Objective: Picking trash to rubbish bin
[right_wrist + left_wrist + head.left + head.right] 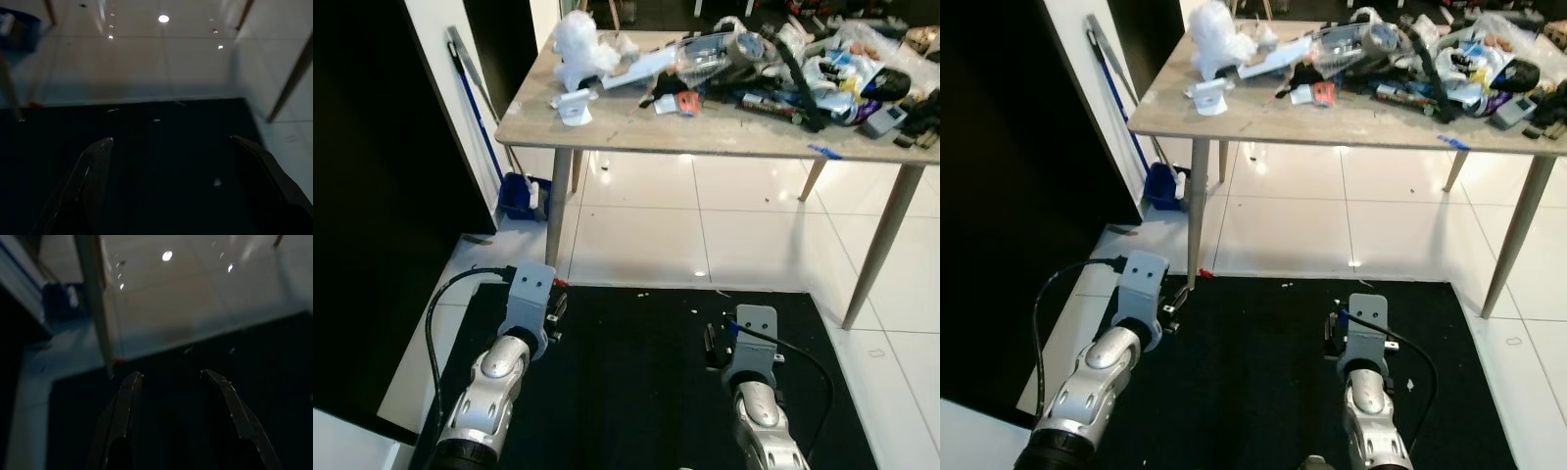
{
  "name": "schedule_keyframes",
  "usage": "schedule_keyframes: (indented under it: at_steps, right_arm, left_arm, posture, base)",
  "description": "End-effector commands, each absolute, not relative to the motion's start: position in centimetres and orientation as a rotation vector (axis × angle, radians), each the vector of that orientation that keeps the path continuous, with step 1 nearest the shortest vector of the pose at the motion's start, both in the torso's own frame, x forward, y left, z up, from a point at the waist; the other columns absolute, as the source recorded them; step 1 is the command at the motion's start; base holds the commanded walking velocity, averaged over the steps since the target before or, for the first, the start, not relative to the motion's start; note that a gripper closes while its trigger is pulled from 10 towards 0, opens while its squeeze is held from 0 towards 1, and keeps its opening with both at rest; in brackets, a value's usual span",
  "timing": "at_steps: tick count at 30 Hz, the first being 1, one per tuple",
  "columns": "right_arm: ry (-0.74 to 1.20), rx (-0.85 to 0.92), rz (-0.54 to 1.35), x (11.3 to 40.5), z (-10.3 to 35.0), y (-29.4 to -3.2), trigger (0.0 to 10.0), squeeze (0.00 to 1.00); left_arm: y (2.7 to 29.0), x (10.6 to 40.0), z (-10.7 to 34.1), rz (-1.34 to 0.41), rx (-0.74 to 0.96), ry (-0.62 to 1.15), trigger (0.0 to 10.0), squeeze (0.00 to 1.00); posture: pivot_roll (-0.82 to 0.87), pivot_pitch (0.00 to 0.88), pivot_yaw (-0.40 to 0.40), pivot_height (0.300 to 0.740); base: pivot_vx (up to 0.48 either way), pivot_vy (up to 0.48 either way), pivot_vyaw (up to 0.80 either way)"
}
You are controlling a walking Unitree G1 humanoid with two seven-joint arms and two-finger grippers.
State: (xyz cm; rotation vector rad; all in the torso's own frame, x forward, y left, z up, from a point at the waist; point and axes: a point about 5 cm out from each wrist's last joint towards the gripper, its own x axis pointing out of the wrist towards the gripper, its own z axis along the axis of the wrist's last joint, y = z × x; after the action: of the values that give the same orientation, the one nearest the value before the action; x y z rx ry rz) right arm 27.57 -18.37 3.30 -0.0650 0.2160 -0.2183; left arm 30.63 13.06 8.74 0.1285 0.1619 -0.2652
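Both silver arms hang low over the black floor mat point(636, 392), left tool point(171, 382) with fingers moderately parted, right tool point(171, 147) spread wide, each holding nothing. Trash waits at twelve o'clock: a heap of mixed wrappers and plastic point(783, 69) and a crumpled white bag point(579, 44) on the pale wooden table point(636, 132). Best to step closer, then raise one tool toward the near-edge pieces
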Motion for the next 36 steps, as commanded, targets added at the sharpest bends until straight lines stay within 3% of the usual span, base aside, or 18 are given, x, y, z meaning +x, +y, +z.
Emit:
schedule_keyframes:
  at_steps: [1,19,36]
  right_arm:
    - [0.234,-0.057,-0.220,27.4,3.0,-18.2,10.0,0.00]
    - [0.225,-0.056,-0.216,27.5,3.3,-18.1,10.0,0.00]
    - [-0.178,-0.046,-0.171,31.6,13.5,-18.0,10.0,0.00]
  left_arm:
    - [13.6,30.3,8.1,-0.249,0.130,0.188,10.0,0.00]
    - [13.5,30.3,8.2,-0.247,0.125,0.183,10.0,0.00]
    - [12.5,33.0,16.3,-0.280,0.029,-0.060,10.0,0.00]
  posture:
    - [-0.04,0.142,0.049,0.740]
    - [-0.03,0.146,0.047,0.740]
    - [-0.04,0.137,0.052,0.740]
  base:
    - [0.330,0.000,0.00]
    - [0.333,0.000,0.00]
    - [0.332,0.000,0.00]
